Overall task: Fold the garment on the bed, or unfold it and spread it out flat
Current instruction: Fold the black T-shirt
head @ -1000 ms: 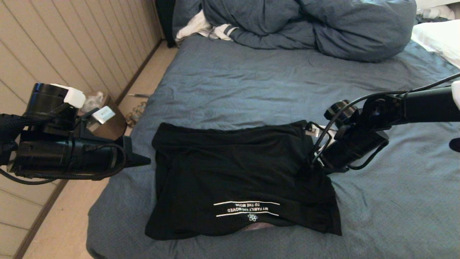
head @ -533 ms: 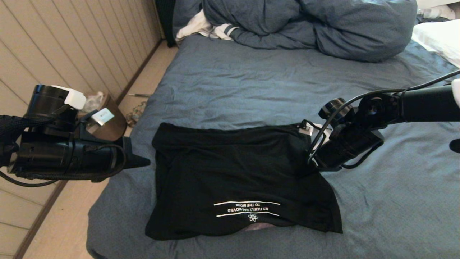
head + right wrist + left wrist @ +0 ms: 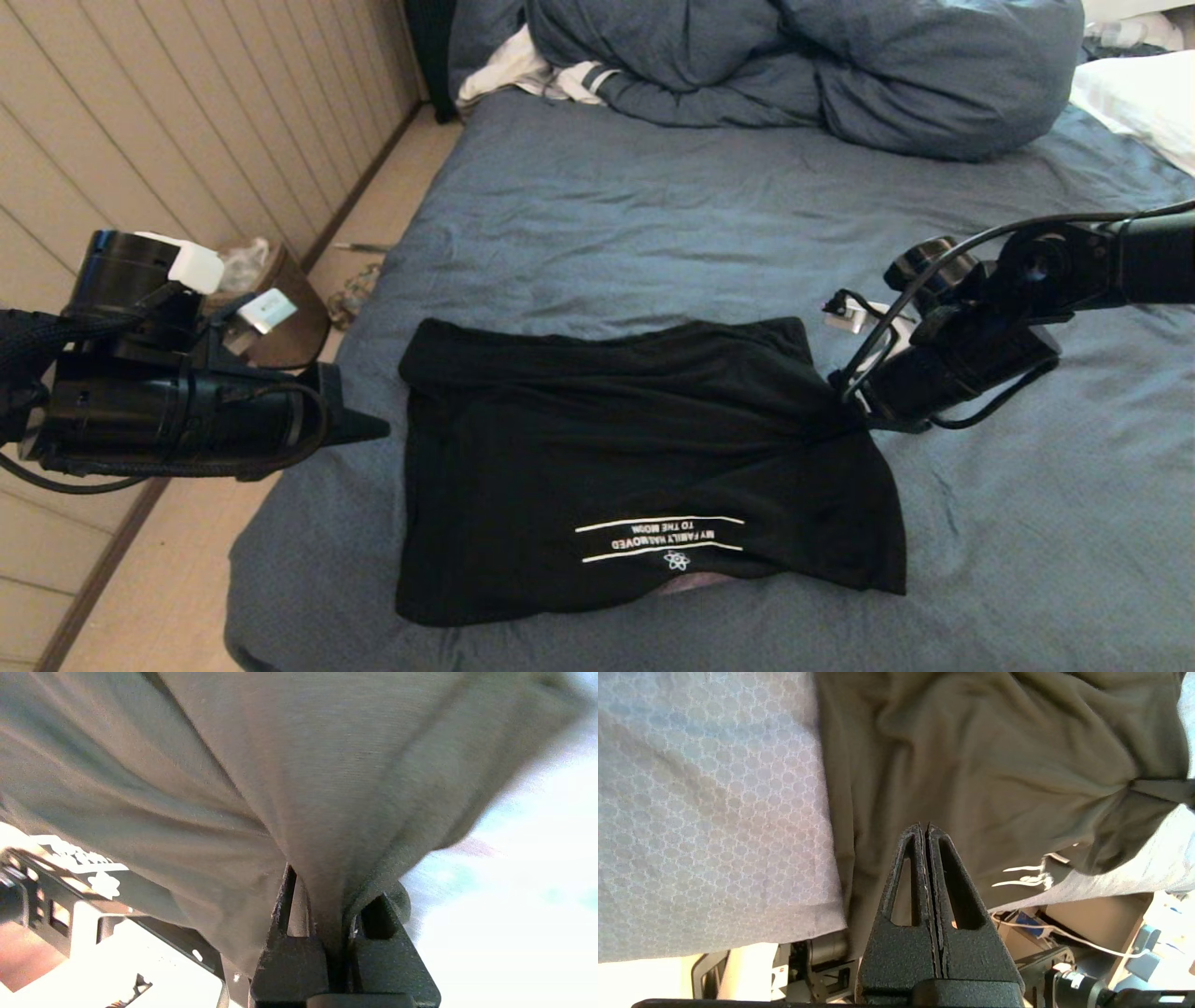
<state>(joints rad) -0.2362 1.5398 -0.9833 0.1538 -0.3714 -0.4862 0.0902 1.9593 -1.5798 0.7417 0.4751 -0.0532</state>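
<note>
While the garment (image 3: 644, 467) lies part-folded on the near end of the bed (image 3: 653, 215), the right claw (image 3: 854, 418) pinches its right edge, cloth bunched between the jaws. Best to draw outward slowly and low, watching for slip. The left claw (image 3: 373, 429), pressed together and empty, hovers beside its left edge.

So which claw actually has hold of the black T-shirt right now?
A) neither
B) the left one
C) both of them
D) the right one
D: the right gripper is pinched shut on a bunched fold at the edge of the black T-shirt, while the left gripper is shut on nothing, held above the shirt's other side.
</note>
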